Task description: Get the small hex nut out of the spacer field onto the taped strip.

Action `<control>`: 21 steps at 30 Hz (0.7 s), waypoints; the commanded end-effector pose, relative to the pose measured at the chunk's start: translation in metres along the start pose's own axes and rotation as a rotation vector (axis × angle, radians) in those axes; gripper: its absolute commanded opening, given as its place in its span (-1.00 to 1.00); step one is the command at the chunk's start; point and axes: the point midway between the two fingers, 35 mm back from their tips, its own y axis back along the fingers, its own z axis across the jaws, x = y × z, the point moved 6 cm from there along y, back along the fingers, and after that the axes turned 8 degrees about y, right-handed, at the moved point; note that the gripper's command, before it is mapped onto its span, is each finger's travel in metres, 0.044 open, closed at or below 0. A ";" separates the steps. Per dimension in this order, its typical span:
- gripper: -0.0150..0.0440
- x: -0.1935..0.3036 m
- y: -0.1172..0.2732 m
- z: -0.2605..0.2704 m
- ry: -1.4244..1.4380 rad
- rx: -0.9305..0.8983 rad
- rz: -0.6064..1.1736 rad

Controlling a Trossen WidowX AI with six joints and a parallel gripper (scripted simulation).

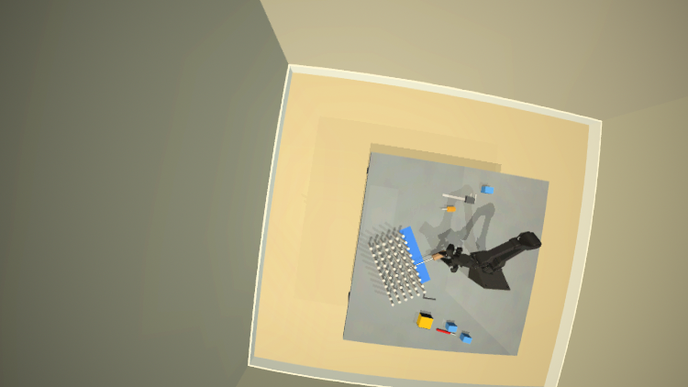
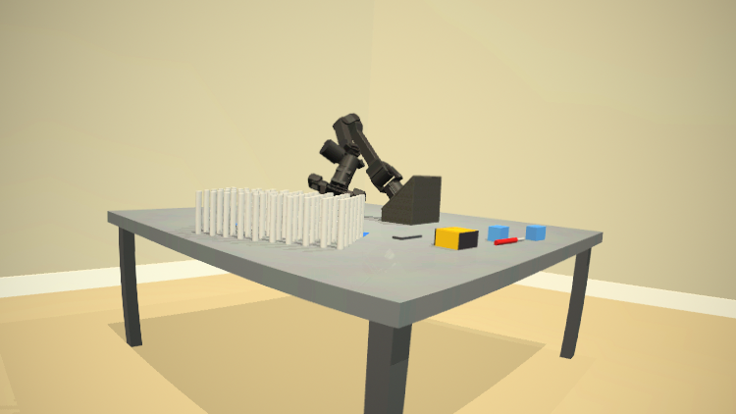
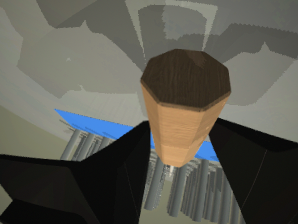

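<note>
From the top, the black arm (image 1: 500,252) (image 2: 366,149) reaches over the blue strip (image 1: 415,252) (image 3: 95,125), a thin metal shaft pointing at the round spacers (image 1: 396,269) (image 2: 272,216) (image 3: 201,190). In the exterior view it bends high, gripper (image 1: 439,257) (image 3: 178,124) low behind the upright rods; the nut is too small to make out. At the wrist, 2 dark fingers pinch a faceted, wood-grained handle (image 1: 437,257) (image 3: 182,120).

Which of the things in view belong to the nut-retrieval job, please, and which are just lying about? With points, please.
In the job:
- gripper (image 1: 443,256) (image 3: 178,124)
- wooden-handled tool it holds (image 1: 437,257) (image 3: 181,125)
- standing spacers (image 1: 398,267) (image 2: 276,219) (image 3: 176,192)
- blue taped strip (image 1: 416,252) (image 3: 95,125)

Apparently just lying about:
- yellow-and-black block (image 1: 425,321) (image 2: 448,237)
- three blue cubes (image 1: 487,190) (image 2: 498,232)

The other tools are unused spares.
</note>
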 end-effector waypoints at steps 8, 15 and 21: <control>-0.49 0.006 -0.003 0.004 -0.013 -0.010 0.006; -0.49 0.009 -0.004 0.005 -0.013 -0.010 0.006; -0.49 0.011 -0.006 0.005 -0.013 -0.010 0.006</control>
